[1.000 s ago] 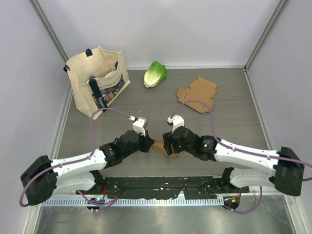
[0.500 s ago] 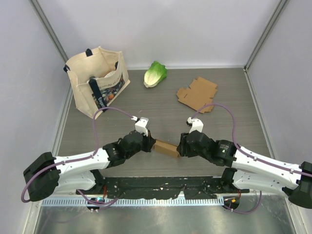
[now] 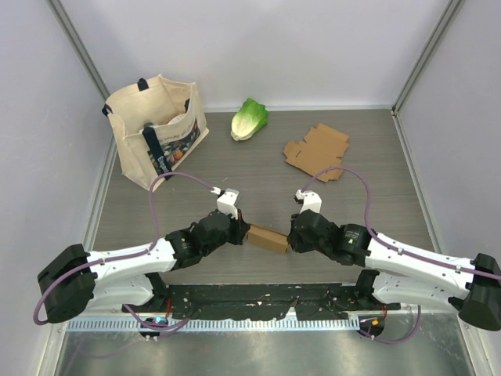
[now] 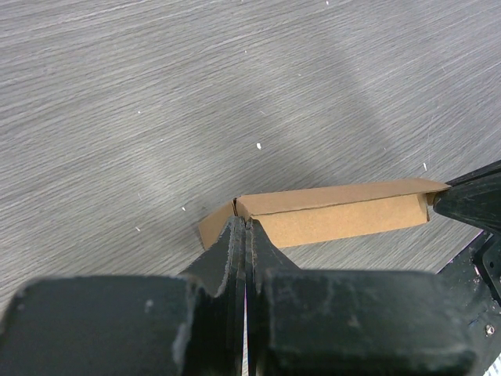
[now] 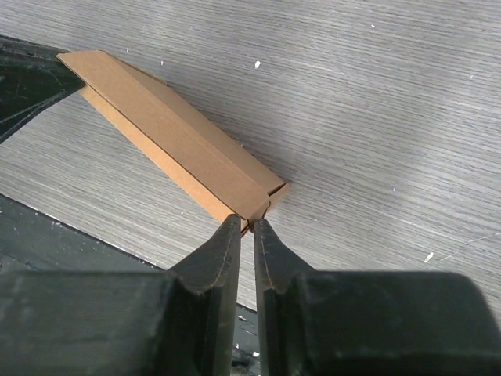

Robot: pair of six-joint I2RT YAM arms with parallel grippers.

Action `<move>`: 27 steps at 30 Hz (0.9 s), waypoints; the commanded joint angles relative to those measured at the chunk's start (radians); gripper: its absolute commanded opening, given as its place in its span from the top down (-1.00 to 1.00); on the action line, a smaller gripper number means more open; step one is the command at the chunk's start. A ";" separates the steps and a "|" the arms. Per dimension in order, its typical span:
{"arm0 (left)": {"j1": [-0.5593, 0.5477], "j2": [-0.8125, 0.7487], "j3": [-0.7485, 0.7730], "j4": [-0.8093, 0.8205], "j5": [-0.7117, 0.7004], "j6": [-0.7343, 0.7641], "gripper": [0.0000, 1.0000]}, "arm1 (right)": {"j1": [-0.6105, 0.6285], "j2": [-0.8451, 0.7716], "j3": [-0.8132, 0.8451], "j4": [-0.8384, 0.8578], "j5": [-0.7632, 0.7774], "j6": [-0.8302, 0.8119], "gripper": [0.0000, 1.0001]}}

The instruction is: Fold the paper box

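Note:
A small brown paper box, folded into a long narrow shape, sits between my two grippers near the front middle of the table. My left gripper is shut on the box's left end; in the left wrist view its jaws pinch a thin flap of the box. My right gripper is at the box's right end. In the right wrist view its jaws stand nearly together, pinching the end corner of the box.
A cream tote bag stands at the back left, with a green lettuce to its right. A flat unfolded cardboard blank lies at the back right. The black mounting strip runs along the near edge.
My right gripper moved from over the box out to its right end and its jaws closed there. The left gripper kept its hold and barely moved.

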 commanded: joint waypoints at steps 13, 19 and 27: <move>-0.036 0.023 -0.007 -0.119 -0.020 -0.013 1.00 | -0.001 -0.006 0.013 0.084 0.013 0.185 0.99; -0.041 0.015 -0.013 -0.119 -0.027 -0.017 1.00 | -0.006 -0.014 0.001 0.052 0.038 0.226 0.99; -0.044 -0.002 -0.025 -0.119 -0.037 -0.026 1.00 | -0.004 0.003 -0.027 0.082 0.016 0.189 0.99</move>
